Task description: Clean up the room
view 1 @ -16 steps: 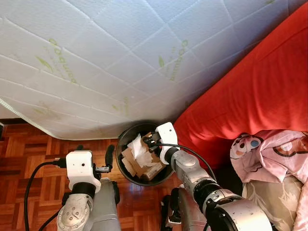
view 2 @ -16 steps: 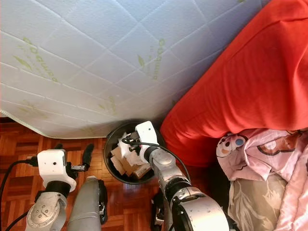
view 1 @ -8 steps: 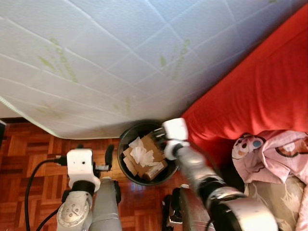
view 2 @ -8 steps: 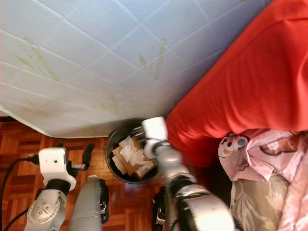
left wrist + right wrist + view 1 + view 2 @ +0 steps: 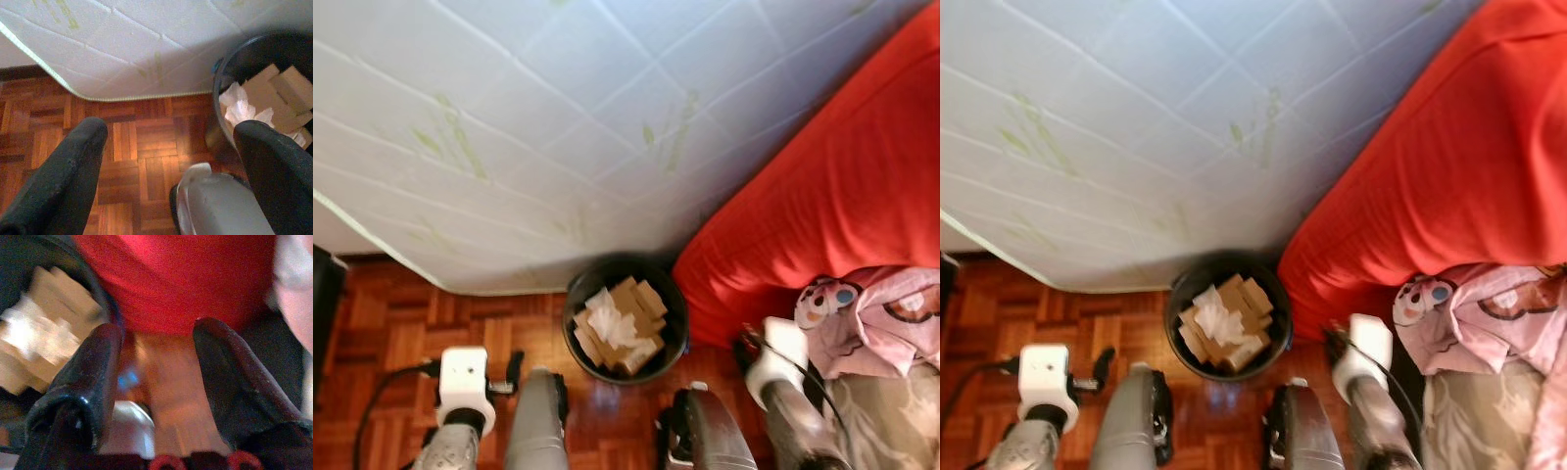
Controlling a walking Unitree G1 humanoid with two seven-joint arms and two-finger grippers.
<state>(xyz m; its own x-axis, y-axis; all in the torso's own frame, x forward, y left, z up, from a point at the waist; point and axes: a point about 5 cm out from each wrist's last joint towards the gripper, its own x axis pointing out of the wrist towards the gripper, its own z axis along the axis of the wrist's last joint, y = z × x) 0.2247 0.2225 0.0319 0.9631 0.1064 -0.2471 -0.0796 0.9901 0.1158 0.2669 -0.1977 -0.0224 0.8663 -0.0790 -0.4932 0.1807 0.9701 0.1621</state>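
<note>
1. Fingers (image 5: 230,387) of the right gripper (image 5: 156,377) stand apart with nothing between them, over the wooden floor (image 5: 166,396) just beside the red blanket (image 5: 186,279).
2. Left gripper (image 5: 166,161) fingers (image 5: 73,171) are likewise spread wide and empty, low over the parquet near the mattress edge (image 5: 98,95).
3. Between the two arms stands the black trash bin (image 5: 674,333), on the floor against the white quilted mattress (image 5: 558,127) and touching the red blanket at its right.
4. Inside the bin lie cardboard pieces (image 5: 631,304) with crumpled white paper (image 5: 605,318) on top.
5. At the robot's right, pink patterned bedding (image 5: 881,313) lies bunched below the red blanket.
</note>
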